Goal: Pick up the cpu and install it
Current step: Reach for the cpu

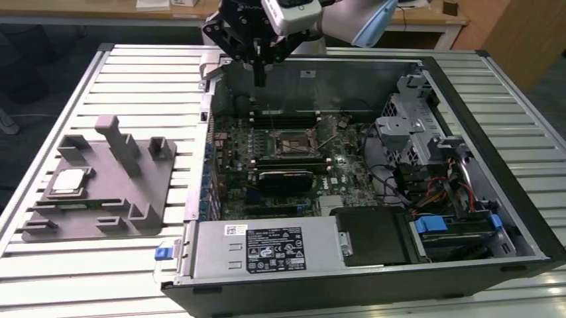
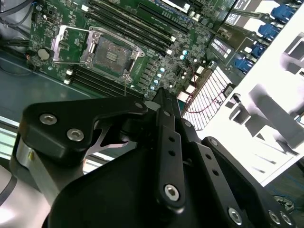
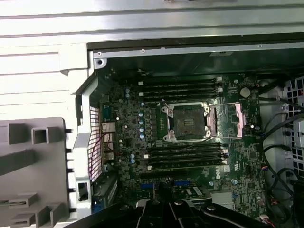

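The cpu (image 1: 69, 182), a small silver square chip, lies flat on the grey tray (image 1: 106, 212) at the exterior view's left. My gripper (image 1: 259, 81) hangs over the far edge of the open computer case, well away from the cpu, with its black fingers pressed together and nothing between them. In both wrist views the empty socket (image 3: 186, 121) (image 2: 108, 51) sits in the middle of the green motherboard (image 3: 142, 156), its metal bracket (image 3: 237, 118) swung open beside it. The gripper (image 2: 159, 93) points toward the board's edge, short of the socket.
The open case (image 1: 495, 165) holds memory sticks (image 3: 183, 88) on both sides of the socket, a silver-grey power supply (image 1: 265, 248), drive cages and cables (image 1: 425, 185). The tray has upright posts (image 1: 111, 136). All rests on a white slatted table (image 1: 132, 73).
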You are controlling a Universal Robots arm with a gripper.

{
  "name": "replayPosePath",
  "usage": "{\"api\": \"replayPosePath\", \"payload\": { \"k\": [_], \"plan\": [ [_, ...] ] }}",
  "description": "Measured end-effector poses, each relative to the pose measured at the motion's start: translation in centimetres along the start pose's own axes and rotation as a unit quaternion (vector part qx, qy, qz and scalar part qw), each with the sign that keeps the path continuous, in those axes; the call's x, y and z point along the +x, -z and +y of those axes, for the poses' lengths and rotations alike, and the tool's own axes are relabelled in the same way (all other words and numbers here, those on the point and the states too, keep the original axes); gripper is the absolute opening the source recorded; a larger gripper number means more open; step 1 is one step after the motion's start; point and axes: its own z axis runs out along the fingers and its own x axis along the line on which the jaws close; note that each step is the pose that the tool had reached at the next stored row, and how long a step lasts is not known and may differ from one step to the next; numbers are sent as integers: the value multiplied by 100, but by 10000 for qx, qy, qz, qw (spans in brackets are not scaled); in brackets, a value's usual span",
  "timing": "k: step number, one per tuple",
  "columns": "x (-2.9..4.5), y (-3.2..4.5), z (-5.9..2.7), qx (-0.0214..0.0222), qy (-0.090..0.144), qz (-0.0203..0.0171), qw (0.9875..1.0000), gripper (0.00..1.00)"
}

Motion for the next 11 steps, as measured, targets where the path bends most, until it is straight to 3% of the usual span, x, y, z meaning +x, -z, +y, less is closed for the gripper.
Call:
{"api": "replayPosePath", "payload": {
  "k": [11],
  "plan": [
    [157,4,-11,-1,0,-6,10000,11]
  ]
}}
